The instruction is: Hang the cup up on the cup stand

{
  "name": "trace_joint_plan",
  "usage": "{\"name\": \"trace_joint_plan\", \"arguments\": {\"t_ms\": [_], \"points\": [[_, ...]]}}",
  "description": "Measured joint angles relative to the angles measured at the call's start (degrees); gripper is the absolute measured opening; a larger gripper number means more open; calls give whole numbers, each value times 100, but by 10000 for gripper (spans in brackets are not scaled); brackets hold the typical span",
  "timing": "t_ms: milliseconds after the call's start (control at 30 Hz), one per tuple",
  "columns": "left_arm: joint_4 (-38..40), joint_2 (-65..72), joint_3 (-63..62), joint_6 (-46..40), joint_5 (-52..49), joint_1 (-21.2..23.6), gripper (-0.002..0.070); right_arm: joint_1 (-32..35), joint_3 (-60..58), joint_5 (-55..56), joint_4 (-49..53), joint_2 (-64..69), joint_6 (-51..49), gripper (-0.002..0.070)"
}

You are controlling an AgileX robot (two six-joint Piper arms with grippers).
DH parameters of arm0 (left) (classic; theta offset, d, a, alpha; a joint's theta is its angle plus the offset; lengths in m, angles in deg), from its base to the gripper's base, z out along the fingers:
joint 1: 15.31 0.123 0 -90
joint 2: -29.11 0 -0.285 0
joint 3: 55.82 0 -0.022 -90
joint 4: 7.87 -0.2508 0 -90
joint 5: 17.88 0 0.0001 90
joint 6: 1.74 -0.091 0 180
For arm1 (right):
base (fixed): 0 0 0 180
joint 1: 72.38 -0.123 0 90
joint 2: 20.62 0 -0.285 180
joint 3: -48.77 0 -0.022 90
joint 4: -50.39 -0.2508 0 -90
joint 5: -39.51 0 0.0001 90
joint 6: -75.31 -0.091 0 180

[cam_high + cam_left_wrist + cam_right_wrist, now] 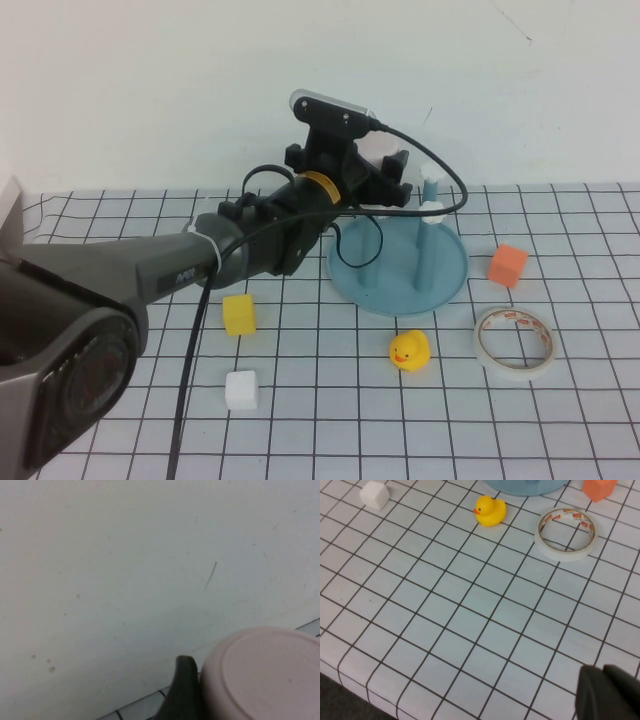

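My left gripper (385, 178) hangs over the back of the cup stand (398, 270), open around the pale pink cup (377, 150). The cup shows only as a pale patch between the black fingers, close to the stand's back peg (430, 188). The left wrist view shows the cup's round bottom (265, 675) against one dark finger (182, 690), with the white wall behind. The stand's light-blue dish holds upright blue pegs with white knobs. My right gripper (607, 692) is shut, with nothing in it, high over the table's near edge. It is out of the high view.
A yellow duck (409, 351) and a white tape roll (514, 342) lie in front of the stand. An orange cube (507, 265) sits to its right. A yellow cube (239, 314) and a white cube (241, 389) lie on the left.
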Motion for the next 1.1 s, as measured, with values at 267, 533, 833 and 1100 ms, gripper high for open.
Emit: {"name": "trace_joint_plan", "arguments": {"t_ms": [267, 533, 833, 1100], "points": [[-141, -133, 0, 457, -288, -72, 621, 0, 0, 0, 0, 0, 0, 0], [-163, -999, 0, 185, -1075, 85, 590, 0, 0, 0, 0, 0, 0, 0], [-226, -2542, 0, 172, -1910, 518, 183, 0, 0, 0, 0, 0, 0, 0], [-1018, -4261, 0, 145, -3293, 718, 6, 0, 0, 0, 0, 0, 0, 0]]}}
